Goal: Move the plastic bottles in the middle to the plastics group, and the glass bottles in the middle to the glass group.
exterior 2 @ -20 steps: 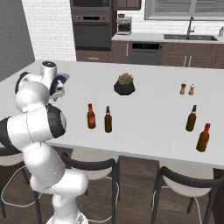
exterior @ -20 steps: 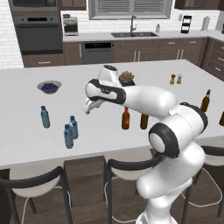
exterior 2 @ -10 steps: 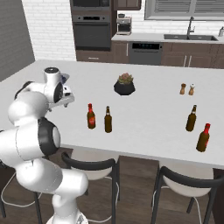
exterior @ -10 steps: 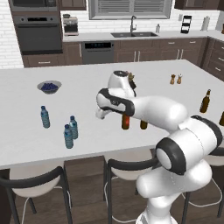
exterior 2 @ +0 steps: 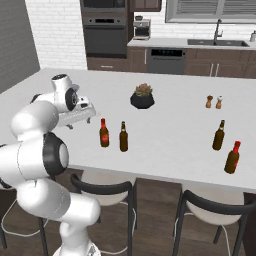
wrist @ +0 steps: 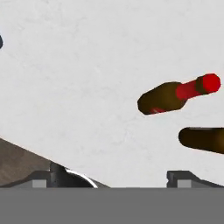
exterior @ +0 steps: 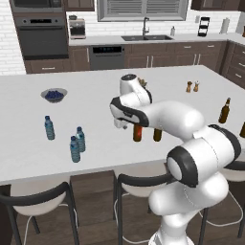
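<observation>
Two glass bottles stand mid-counter: a reddish-brown one with a red top (exterior: 138, 132) (exterior 2: 104, 133) (wrist: 175, 97) and an olive-amber one (exterior: 157, 134) (exterior 2: 123, 137) (wrist: 203, 140) next to it. My gripper (exterior: 120, 126) (exterior 2: 71, 125) (wrist: 116, 177) hangs open just left of the red-topped bottle, above the counter, with nothing between its fingers. Three alike plastic water bottles (exterior: 49, 128) (exterior: 80, 139) (exterior: 74, 149) stand at the counter's left. The glass group, two dark long-necked bottles (exterior: 224, 111) (exterior 2: 218, 135) (exterior 2: 232, 157), stands at the right end.
A bowl of dark berries (exterior: 53, 94) sits far left. A potted plant (exterior 2: 143, 96) and two small shakers (exterior 2: 209, 102) (exterior: 189, 87) stand toward the back. The white counter (exterior 2: 170, 130) lies bare between the middle bottles and the glass group. Stools line the near edge.
My arm has swung right, from above the water bottles to beside the red-topped bottle. The gripper stayed open and the bottles have not moved.
</observation>
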